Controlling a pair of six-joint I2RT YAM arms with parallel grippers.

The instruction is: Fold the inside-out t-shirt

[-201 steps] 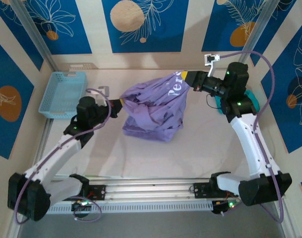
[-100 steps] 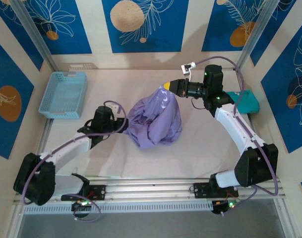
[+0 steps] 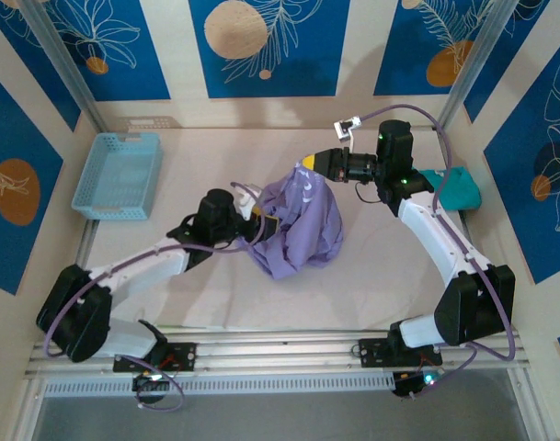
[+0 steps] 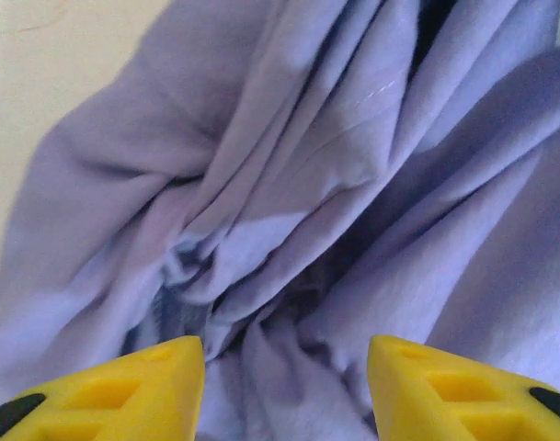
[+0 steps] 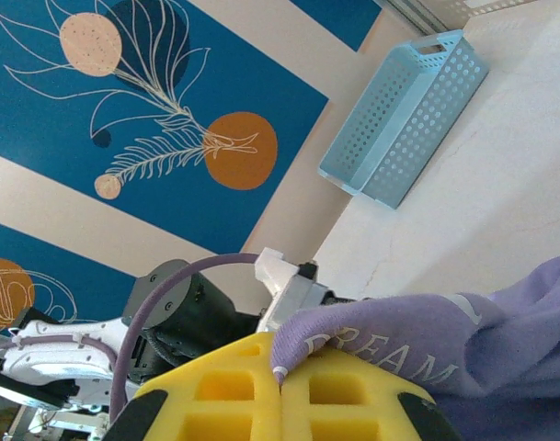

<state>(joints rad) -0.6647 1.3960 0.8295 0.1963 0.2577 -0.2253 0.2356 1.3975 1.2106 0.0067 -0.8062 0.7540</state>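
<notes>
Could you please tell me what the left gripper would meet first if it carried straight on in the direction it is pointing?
Most likely the bunched folds of the lavender t-shirt: the left gripper, jaws open, points straight into that fabric, which seems close ahead, though depth is hard to judge.

The table is evenly and brightly lit from above, with only soft shadows cast beneath the left arm. In the left wrist view the lavender t-shirt is rendered slightly soft, and the yellow fingertips are sharp.
</notes>
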